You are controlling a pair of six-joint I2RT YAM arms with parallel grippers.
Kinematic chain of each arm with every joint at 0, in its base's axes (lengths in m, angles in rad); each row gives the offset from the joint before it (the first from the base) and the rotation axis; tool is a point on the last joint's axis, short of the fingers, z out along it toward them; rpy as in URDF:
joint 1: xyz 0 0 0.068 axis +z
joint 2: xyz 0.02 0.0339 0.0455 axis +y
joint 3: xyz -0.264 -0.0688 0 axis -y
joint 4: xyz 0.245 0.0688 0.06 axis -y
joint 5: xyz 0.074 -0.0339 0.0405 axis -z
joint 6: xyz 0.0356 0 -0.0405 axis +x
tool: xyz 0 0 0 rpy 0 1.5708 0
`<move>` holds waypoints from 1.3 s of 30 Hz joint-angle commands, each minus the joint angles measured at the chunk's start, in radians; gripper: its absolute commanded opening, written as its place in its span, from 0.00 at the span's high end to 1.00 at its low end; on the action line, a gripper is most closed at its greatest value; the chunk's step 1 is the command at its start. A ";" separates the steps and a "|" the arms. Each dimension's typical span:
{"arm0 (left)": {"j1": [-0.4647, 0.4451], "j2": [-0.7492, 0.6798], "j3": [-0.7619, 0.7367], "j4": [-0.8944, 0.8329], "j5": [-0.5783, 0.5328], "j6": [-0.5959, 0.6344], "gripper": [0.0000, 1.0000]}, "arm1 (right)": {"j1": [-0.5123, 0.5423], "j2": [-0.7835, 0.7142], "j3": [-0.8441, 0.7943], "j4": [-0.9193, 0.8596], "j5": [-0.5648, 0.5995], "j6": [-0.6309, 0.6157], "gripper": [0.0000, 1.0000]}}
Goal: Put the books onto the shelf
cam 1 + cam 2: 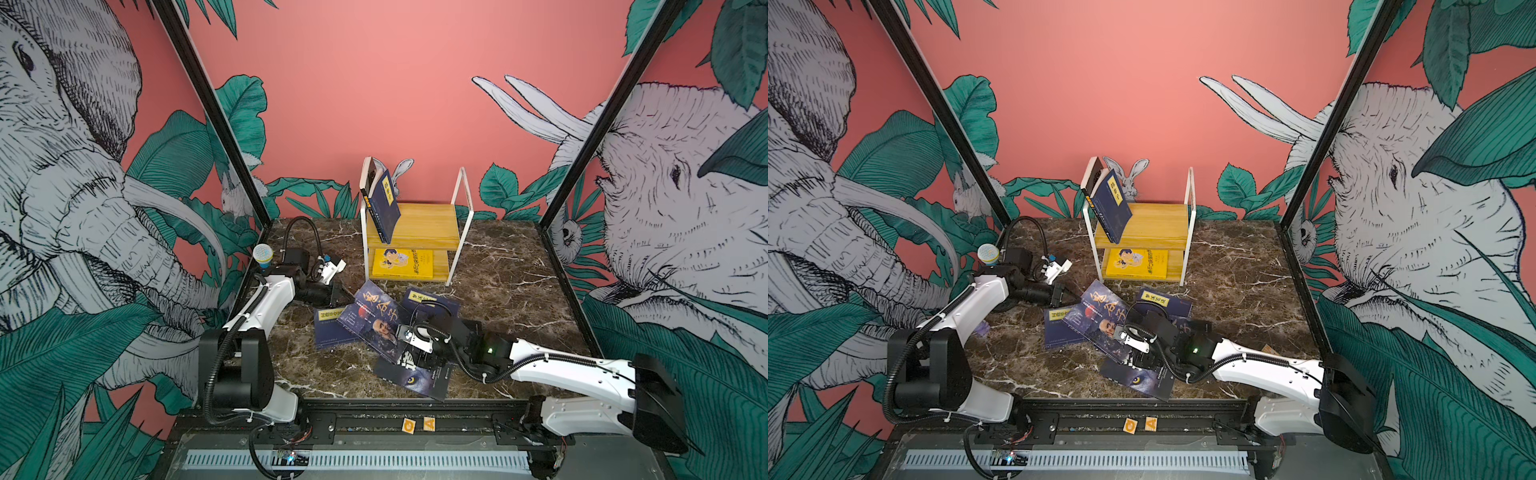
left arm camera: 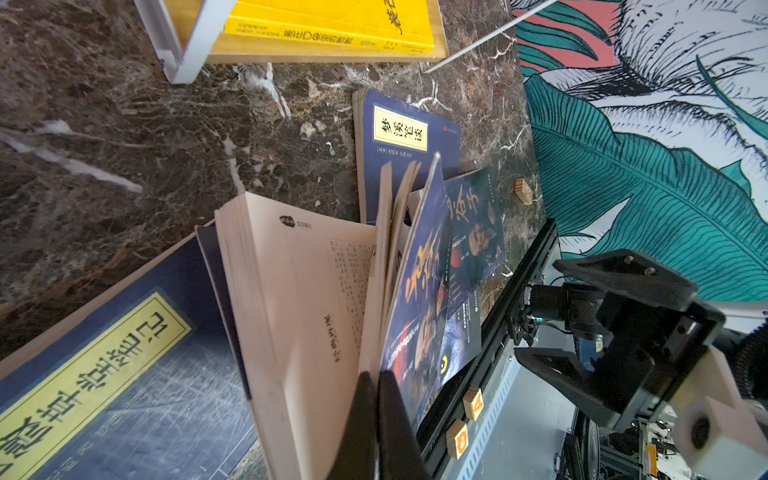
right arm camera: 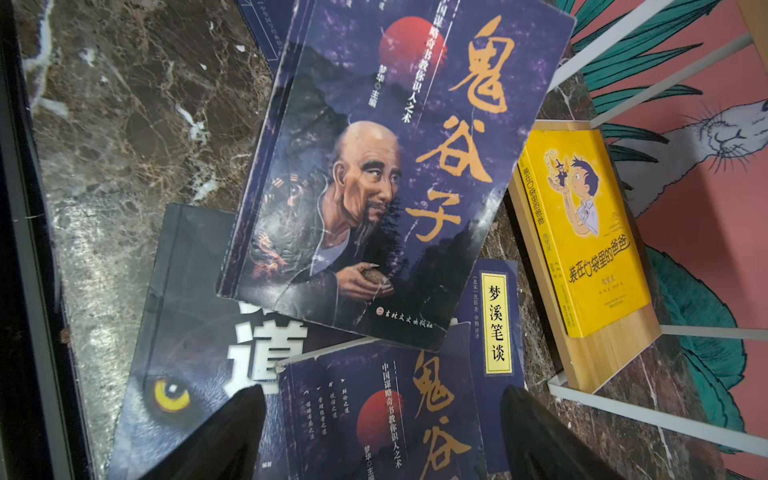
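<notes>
5 floppy paperbacks (image 1: 365, 328) lie overlapped before the shelf (image 1: 432, 226); 1 leans on it. The left gripper (image 2: 374, 376) is seemingly pinched on the fanning cover of a purple book (image 2: 419, 299); its spine is judged stiffer. The right gripper (image 3: 382, 395) is held apart.

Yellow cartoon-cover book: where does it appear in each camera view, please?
Top views: yellow book lies centre, on the lower tier of the shelf.
Left wrist: book cut off at the picture edge, beyond a navy book.
Right wrist: book whole, beside the purple book.
Shared landmark: the shelf's white frame, next to it everywhere.
</notes>
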 commanded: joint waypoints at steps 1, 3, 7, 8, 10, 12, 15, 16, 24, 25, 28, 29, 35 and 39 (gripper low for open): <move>0.006 -0.036 -0.001 0.002 0.040 -0.016 1.00 | 0.078 0.053 0.049 0.085 0.151 0.020 0.09; 0.007 -0.035 -0.003 0.008 0.041 -0.019 1.00 | 0.124 0.118 0.093 0.135 0.273 0.020 0.09; 0.009 -0.033 0.003 -0.003 0.039 -0.018 1.00 | 0.184 0.255 0.217 0.162 0.465 0.084 0.09; 0.008 -0.031 0.001 0.001 0.042 -0.019 1.00 | 0.193 0.287 0.239 0.172 0.484 0.100 0.09; 0.008 -0.026 -0.006 0.014 0.041 -0.026 1.00 | 0.206 0.341 0.261 0.210 0.488 0.110 0.09; 0.008 -0.021 -0.001 0.008 0.032 -0.025 1.00 | 0.218 0.414 0.302 0.210 0.493 0.109 0.10; 0.008 -0.023 0.003 0.001 0.035 -0.023 1.00 | 0.231 0.478 0.343 0.232 0.545 0.125 0.10; 0.009 -0.021 -0.002 0.007 0.038 -0.027 1.00 | 0.231 0.491 0.348 0.248 0.539 0.138 0.10; 0.007 -0.020 -0.009 0.014 0.031 -0.030 1.00 | 0.252 0.605 0.405 0.241 0.474 0.159 0.10; 0.009 -0.015 -0.009 0.019 0.030 -0.033 1.00 | 0.252 0.614 0.399 0.253 0.474 0.163 0.10; 0.008 -0.005 -0.002 0.009 0.025 -0.028 1.00 | 0.252 0.667 0.426 0.221 0.477 0.173 0.09; 0.008 -0.003 0.000 0.007 0.025 -0.028 1.00 | 0.252 0.685 0.438 0.206 0.486 0.179 0.09; 0.008 0.014 0.005 0.008 0.026 -0.030 1.00 | 0.248 0.758 0.443 0.207 0.545 0.189 0.18; 0.006 0.011 0.001 0.007 0.016 -0.027 1.00 | 0.247 0.771 0.446 0.216 0.584 0.191 0.57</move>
